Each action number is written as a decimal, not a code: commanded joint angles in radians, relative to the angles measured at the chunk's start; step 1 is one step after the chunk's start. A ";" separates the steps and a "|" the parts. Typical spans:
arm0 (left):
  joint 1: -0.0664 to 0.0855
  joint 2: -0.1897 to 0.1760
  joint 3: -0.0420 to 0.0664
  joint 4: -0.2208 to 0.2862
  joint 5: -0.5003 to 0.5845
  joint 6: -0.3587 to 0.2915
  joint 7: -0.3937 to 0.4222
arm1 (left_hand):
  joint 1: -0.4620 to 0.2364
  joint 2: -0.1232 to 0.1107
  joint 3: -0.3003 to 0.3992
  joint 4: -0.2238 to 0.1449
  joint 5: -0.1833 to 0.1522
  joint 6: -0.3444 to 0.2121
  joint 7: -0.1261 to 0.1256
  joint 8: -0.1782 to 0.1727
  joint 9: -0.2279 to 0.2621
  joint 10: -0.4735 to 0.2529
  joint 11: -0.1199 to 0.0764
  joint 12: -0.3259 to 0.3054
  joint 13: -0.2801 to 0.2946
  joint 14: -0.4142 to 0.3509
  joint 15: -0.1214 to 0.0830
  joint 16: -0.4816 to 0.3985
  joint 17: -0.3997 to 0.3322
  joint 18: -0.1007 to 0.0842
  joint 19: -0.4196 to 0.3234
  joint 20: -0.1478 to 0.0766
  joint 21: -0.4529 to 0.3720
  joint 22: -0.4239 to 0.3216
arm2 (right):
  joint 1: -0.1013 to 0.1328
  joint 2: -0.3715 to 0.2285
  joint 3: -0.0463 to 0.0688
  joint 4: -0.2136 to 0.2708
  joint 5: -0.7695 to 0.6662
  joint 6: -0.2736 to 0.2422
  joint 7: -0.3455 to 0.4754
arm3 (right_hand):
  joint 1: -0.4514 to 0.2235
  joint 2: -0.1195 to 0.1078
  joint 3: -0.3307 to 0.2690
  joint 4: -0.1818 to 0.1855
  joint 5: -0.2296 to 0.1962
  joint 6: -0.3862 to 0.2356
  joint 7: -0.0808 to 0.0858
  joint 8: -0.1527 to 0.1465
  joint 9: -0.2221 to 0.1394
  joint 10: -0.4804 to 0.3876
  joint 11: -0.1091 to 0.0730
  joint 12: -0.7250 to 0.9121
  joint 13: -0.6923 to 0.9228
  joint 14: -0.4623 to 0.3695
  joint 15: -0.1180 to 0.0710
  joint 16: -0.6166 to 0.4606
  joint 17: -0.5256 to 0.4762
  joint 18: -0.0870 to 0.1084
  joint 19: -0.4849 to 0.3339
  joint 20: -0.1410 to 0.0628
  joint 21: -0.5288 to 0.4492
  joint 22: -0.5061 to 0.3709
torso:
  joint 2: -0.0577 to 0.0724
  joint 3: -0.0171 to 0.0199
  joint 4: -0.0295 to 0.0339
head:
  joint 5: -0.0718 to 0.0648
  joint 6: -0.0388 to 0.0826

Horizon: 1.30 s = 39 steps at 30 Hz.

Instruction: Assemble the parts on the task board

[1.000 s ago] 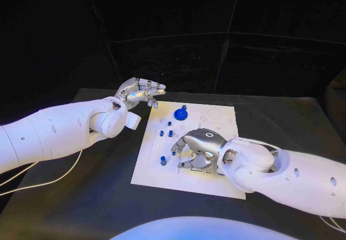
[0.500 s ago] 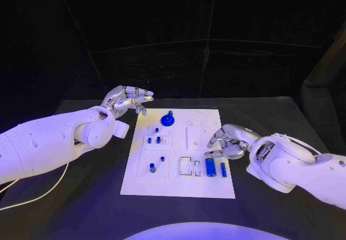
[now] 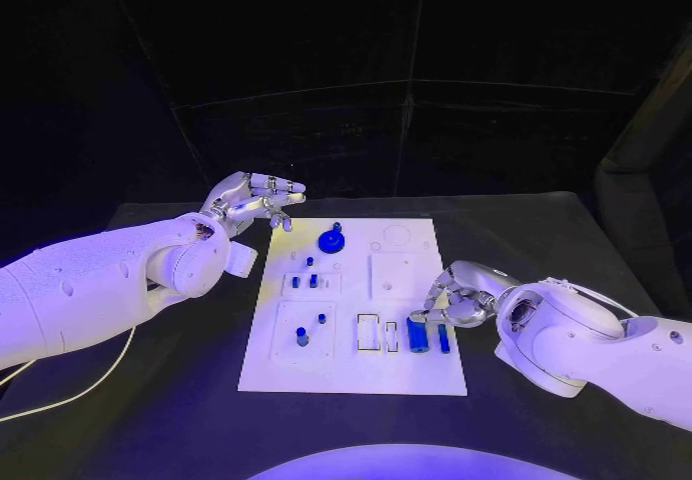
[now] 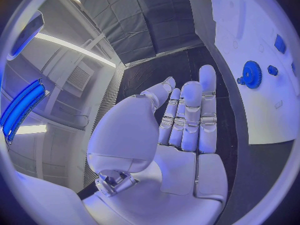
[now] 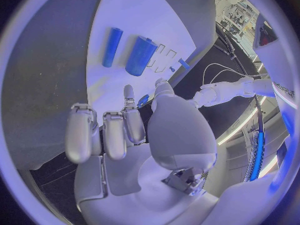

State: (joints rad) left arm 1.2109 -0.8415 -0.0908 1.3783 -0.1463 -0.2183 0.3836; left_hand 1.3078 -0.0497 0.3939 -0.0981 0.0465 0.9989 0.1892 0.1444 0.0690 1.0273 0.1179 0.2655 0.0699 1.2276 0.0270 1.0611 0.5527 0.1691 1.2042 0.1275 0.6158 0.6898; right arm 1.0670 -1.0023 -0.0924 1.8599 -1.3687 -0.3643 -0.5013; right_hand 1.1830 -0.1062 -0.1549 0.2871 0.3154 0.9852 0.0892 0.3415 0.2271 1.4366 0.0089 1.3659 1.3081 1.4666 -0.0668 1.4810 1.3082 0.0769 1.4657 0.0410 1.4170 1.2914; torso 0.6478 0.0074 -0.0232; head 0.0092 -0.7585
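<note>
Head view: task board [image 3: 411,375] lies mid black table [image 3: 173,400], long side running away from robot. Blue gear [image 3: 330,241] sits near board's far edge, small blue pegs [image 3: 306,281] in a cluster just nearer, two more pegs [image 3: 303,335] in left-near block. Thick blue cylinder [image 3: 418,335] and thin blue rod [image 3: 443,337] lie side by side near board's right edge, w/ two pale rectangular slots [image 3: 369,333] just left of them.

Right hand [image 3: 459,296] hangs over board's right edge, just above/beside cylinder + rod, fingers curled in, nothing seen in them; fingertips near cylinder's far end, contact can't tell. Right wrist view: fingers [image 5: 106,135] bent inward, empty, cylinder [image 5: 140,55] and rod [image 5: 112,46] ahead on the white plate, apart from the hand.

Left hand [image 3: 257,202] is raised off board's far-left corner, over table, fingers loosely spread, holding nothing. Left wrist view: palm flat, fingers [image 4: 190,112] straight and close together, gear [image 4: 252,74] well off to the side on board.

Right forearm [image 3: 606,345] covers table beside board's right-near part; left forearm [image 3: 101,285] covers table left of board.
</note>
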 commanded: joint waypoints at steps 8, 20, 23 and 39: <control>0.001 -0.003 0.000 0.002 0.003 0.018 -0.002 | 0.002 -0.004 0.004 0.000 0.002 -0.004 0.003 0.004 -0.001 -0.005 0.002 0.002 -0.001 -0.008 0.002 -0.005 -0.002 0.013 -0.007 -0.002 -0.005 -0.002 | -0.014 0.036 0.000 -0.015 -0.074 0.132 -0.091 | -0.001 -0.002 -0.011 0.004 -0.024 -0.016 0.000 0.014 0.013 0.000 0.001 0.001 0.021 0.070 0.004 0.012 0.057 -0.022 0.018 -0.001 0.011 0.013 | 0.001 -0.0013 0.0002 | -0.001 -0.005; 0.001 -0.005 0.000 0.001 0.003 0.019 -0.004 | 0.002 -0.004 0.004 0.000 0.002 -0.004 0.003 0.004 -0.001 -0.005 0.002 0.002 -0.001 -0.008 0.002 -0.005 -0.002 0.013 -0.007 -0.002 -0.005 -0.002 | -0.035 0.059 0.000 -0.025 -0.130 0.149 -0.117 | -0.003 -0.003 -0.015 0.004 -0.030 -0.019 0.001 0.019 0.018 -0.004 0.001 -0.004 0.018 0.070 0.004 0.013 0.059 -0.023 0.018 0.000 0.013 0.016 | 0.002 -0.0011 0.0011 | 0.001 -0.008; 0.001 -0.006 0.000 0.000 0.003 0.020 -0.005 | 0.002 -0.004 0.004 0.000 0.002 -0.004 0.003 0.004 -0.001 -0.005 0.002 0.002 -0.001 -0.008 0.002 -0.005 -0.002 0.013 -0.007 -0.002 -0.005 -0.002 | -0.040 0.066 0.000 -0.028 -0.143 0.158 -0.119 | 0.001 -0.002 -0.014 0.003 -0.032 -0.021 0.001 0.021 0.020 -0.006 0.001 -0.006 0.017 0.070 0.004 0.013 0.060 -0.023 0.018 0.000 0.013 0.018 | 0.002 -0.0015 0.0012 | 0.002 -0.010; 0.001 -0.009 0.000 0.001 0.003 0.027 -0.010 | 0.001 -0.005 0.004 -0.001 0.002 -0.004 0.003 0.005 -0.001 -0.006 0.002 0.003 -0.001 -0.009 0.002 -0.005 -0.003 0.013 -0.007 -0.002 -0.005 -0.002 | -0.048 0.066 0.000 -0.012 -0.101 0.026 -0.111 | 0.097 0.079 0.006 -0.024 0.192 -0.003 -0.013 0.066 0.069 0.017 -0.012 0.016 0.062 0.070 -0.006 0.016 0.069 -0.025 0.020 -0.008 0.020 0.029 | 0.000 -0.0006 -0.0002 | 0.003 -0.016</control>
State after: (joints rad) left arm 1.2107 -0.8494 -0.0920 1.3777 -0.1463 -0.2046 0.3727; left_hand 1.3078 -0.0497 0.3938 -0.0980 0.0465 0.9989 0.1892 0.1444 0.0690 1.0273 0.1179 0.2655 0.0701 1.2241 0.0306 1.0611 0.5504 0.1690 1.2042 0.1275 0.6158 0.6890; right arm 1.0221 -0.9339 -0.0887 1.8456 -1.5076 -0.2668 -0.6116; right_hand 1.2787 -0.0471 -0.1484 0.2629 0.4937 0.9779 0.0776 0.4031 0.2898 1.4491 -0.0038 1.3773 1.3078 1.4667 -0.0663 1.4926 1.3077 0.0617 1.4655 0.0409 1.4326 1.3080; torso 0.6493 0.0058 -0.0232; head 0.0118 -0.7743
